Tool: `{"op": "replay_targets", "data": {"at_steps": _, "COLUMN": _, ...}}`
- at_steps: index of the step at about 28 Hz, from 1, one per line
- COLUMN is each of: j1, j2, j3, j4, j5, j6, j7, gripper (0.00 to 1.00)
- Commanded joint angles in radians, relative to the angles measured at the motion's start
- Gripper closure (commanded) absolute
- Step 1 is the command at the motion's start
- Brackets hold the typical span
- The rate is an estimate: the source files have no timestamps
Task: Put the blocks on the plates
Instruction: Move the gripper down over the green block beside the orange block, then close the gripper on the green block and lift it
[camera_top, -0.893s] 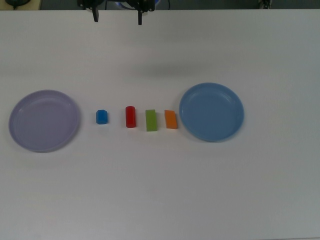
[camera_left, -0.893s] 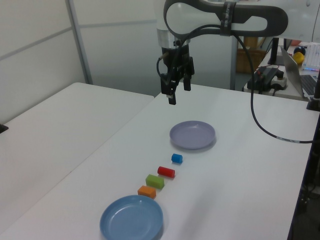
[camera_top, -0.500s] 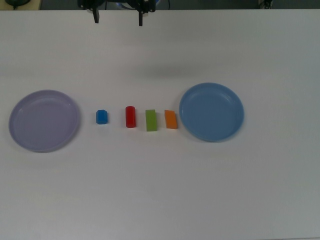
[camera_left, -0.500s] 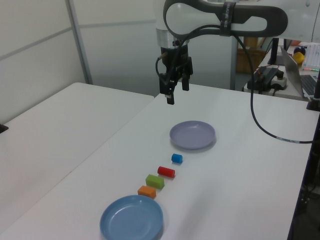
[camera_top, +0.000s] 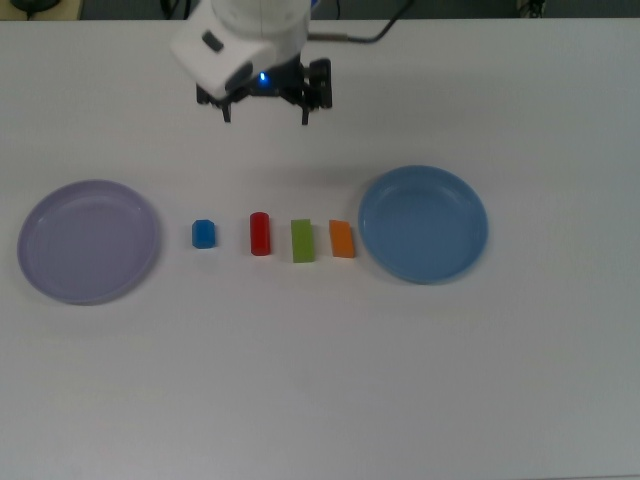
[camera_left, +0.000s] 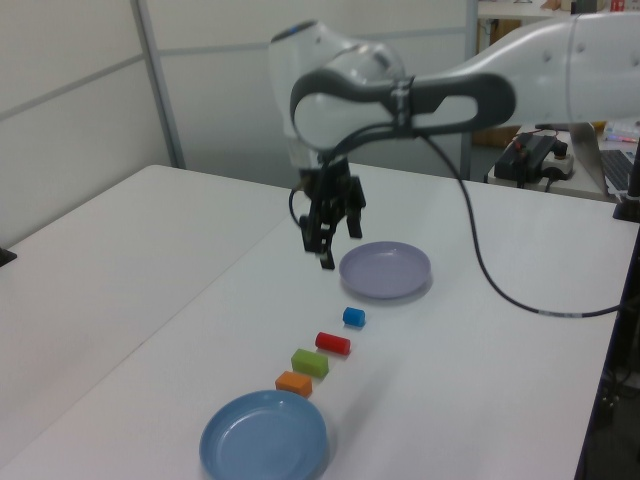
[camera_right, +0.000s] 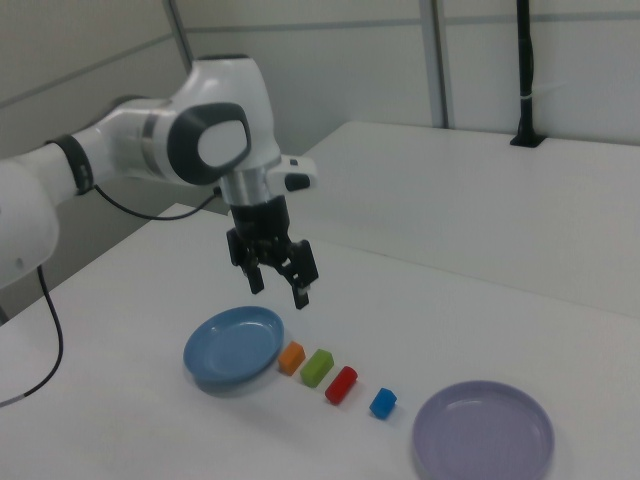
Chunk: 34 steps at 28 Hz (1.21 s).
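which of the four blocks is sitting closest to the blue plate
The orange block. It ends the row in the top view, right beside the blue plate's rim. The green block, red block and blue block each lie farther toward the lavender plate.

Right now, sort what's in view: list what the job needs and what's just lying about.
Job: blue block, red block, green block, orange block, lavender plate, blue plate, open hand.
Lying about: laptop and power brick, off the table.

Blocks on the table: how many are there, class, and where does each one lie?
4, in a row between the plates, none hidden. In the top view, left to right: blue block, red cylinder, green bar, orange wedge nearest the blue plate; the lavender plate lies beyond the blue block.
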Motion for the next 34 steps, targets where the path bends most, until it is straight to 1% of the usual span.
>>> {"op": "replay_targets", "data": {"at_steps": 1, "j1": 0.007, "j2": 0.027, "j3": -0.007, "j4": -0.056, "j5": 0.027, "j6": 0.065, "j7": -0.023, "gripper": 0.00}}
{"op": "replay_targets", "data": {"at_steps": 3, "j1": 0.007, "j2": 0.038, "j3": -0.004, "j4": -0.094, "j5": 0.027, "j6": 0.105, "j7": -0.023, "gripper": 0.00}}
{"op": "replay_targets", "data": {"at_steps": 5, "j1": 0.007, "j2": 0.053, "j3": 0.002, "j4": -0.108, "j5": 0.027, "j6": 0.131, "j7": -0.023, "gripper": 0.00}}
{"op": "replay_targets", "data": {"at_steps": 7, "j1": 0.007, "j2": 0.079, "j3": 0.005, "j4": -0.114, "j5": 0.026, "j6": 0.151, "j7": -0.020, "gripper": 0.00}}
{"op": "replay_targets", "data": {"at_steps": 8, "j1": 0.007, "j2": 0.108, "j3": 0.005, "j4": -0.114, "j5": 0.024, "j6": 0.171, "j7": -0.018, "gripper": 0.00}}
{"op": "replay_targets", "data": {"at_steps": 13, "j1": 0.007, "j2": 0.158, "j3": 0.005, "j4": -0.114, "j5": 0.020, "j6": 0.214, "j7": -0.012, "gripper": 0.01}}
{"op": "replay_targets", "data": {"at_steps": 14, "j1": 0.007, "j2": 0.168, "j3": 0.005, "j4": -0.113, "j5": 0.018, "j6": 0.225, "j7": -0.010, "gripper": 0.09}}
{"op": "replay_targets", "data": {"at_steps": 15, "j1": 0.007, "j2": 0.176, "j3": 0.005, "j4": -0.113, "j5": 0.017, "j6": 0.228, "j7": -0.010, "gripper": 0.13}}
{"op": "replay_targets", "data": {"at_steps": 16, "j1": 0.007, "j2": 0.181, "j3": 0.005, "j4": -0.113, "j5": 0.017, "j6": 0.233, "j7": -0.009, "gripper": 0.17}}
{"op": "replay_targets", "data": {"at_steps": 17, "j1": 0.007, "j2": 0.185, "j3": 0.005, "j4": -0.111, "j5": 0.017, "j6": 0.237, "j7": -0.006, "gripper": 0.18}}
{"op": "replay_targets", "data": {"at_steps": 21, "j1": 0.012, "j2": 0.211, "j3": 0.014, "j4": -0.109, "j5": 0.012, "j6": 0.260, "j7": 0.022, "gripper": 0.18}}
{"op": "replay_targets", "data": {"at_steps": 27, "j1": 0.030, "j2": 0.244, "j3": 0.014, "j4": -0.108, "j5": 0.007, "j6": 0.308, "j7": 0.079, "gripper": 0.18}}
{"op": "replay_targets", "data": {"at_steps": 30, "j1": 0.030, "j2": 0.260, "j3": 0.014, "j4": -0.102, "j5": -0.005, "j6": 0.320, "j7": 0.097, "gripper": 0.18}}
{"op": "replay_targets", "data": {"at_steps": 34, "j1": 0.044, "j2": 0.284, "j3": 0.017, "j4": -0.100, "j5": -0.025, "j6": 0.371, "j7": 0.163, "gripper": 0.18}}
